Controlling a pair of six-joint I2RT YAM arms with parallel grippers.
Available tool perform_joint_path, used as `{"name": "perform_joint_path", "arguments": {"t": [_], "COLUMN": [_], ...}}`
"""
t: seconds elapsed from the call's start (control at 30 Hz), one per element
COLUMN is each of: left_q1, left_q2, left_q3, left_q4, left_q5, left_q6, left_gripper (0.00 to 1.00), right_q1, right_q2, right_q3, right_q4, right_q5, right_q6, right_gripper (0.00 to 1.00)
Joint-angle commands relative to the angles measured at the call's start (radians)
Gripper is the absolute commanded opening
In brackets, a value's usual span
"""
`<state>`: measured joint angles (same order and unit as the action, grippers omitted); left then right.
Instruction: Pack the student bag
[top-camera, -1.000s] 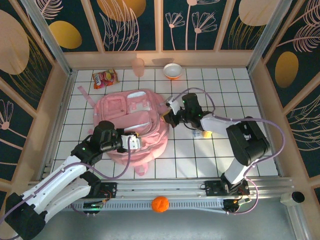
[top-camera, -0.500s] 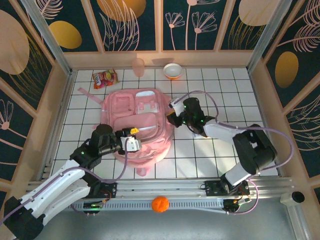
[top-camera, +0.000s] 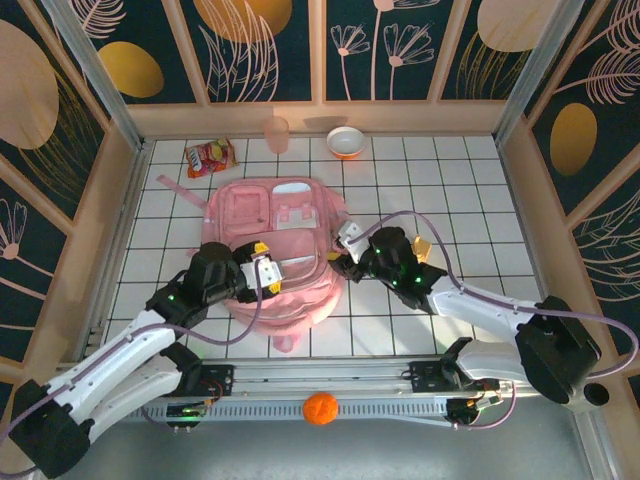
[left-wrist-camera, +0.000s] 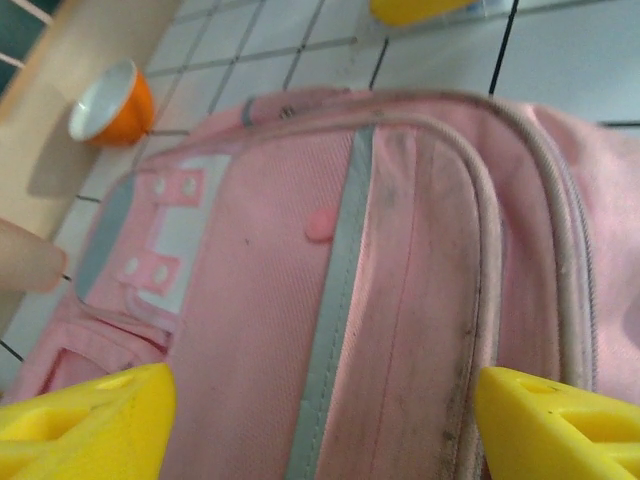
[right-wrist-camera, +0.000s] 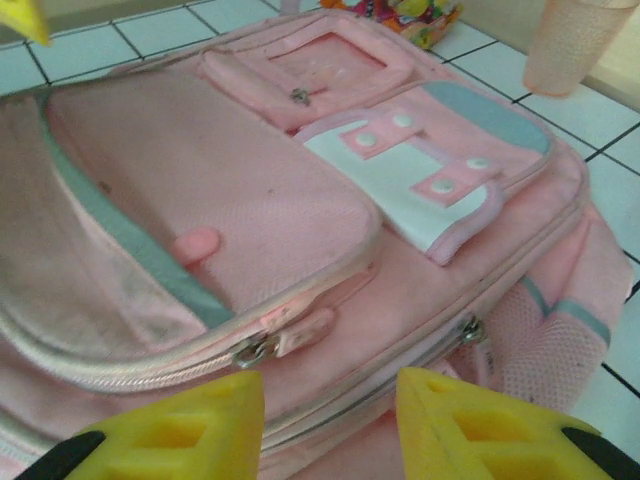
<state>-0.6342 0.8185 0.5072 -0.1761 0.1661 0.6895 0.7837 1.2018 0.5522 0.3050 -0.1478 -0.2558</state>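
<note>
Student bag (top-camera: 285, 215) is lying flat between both grippers: left gripper (top-camera: 264, 266) hanging over its near left part, right gripper (top-camera: 342, 257) sitting at its near right edge. Past the bag, snack packet (top-camera: 210, 157) is lying ahead-left of the left gripper, cup (top-camera: 276, 133) ahead of it, bowl (top-camera: 345, 141) ahead of the right gripper. Ball (top-camera: 320, 408) is sitting on the rail (top-camera: 390, 408) behind both.

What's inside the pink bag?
Nothing inside shows. The bag lies front up on the tiles, and its zips look shut, so the pink cloth covers whatever is in it.
</note>
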Motion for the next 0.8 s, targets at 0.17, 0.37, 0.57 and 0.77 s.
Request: {"name": "perform_joint_path", "arguments": {"t": [0.17,0.37,0.57,0.77], "left_q1": [-0.002,-0.002,-0.001,-0.001], "left_q2": [0.05,0.067,0.096,0.137], "left_q3": [0.023,0.042,0.052,0.041], "left_q4": [-0.009,-0.114,-0.12,-0.022], "left_q5": [0.016,0.03,-0.034,-0.12], "left_q6": [0.077,0.137,0.141,0.118], "left_gripper": [0.79,0.79,0.79,0.46], "right_q1": [0.015,0.015,0.017,0.016], "right_q2": [-0.037,-0.037,-0.041,-0.057], "right_q3": [-0.042,-0.054,-0.059,-0.083], "right_q4": [0.093,0.12,0.126,0.146], "right_q5": [0.001,-0.034,-0.062,-0.06], "right_q6": [-0.04,-0.051,-0.055,-0.08], "right_gripper": [0.4,0.41,0.41,0.42]}}
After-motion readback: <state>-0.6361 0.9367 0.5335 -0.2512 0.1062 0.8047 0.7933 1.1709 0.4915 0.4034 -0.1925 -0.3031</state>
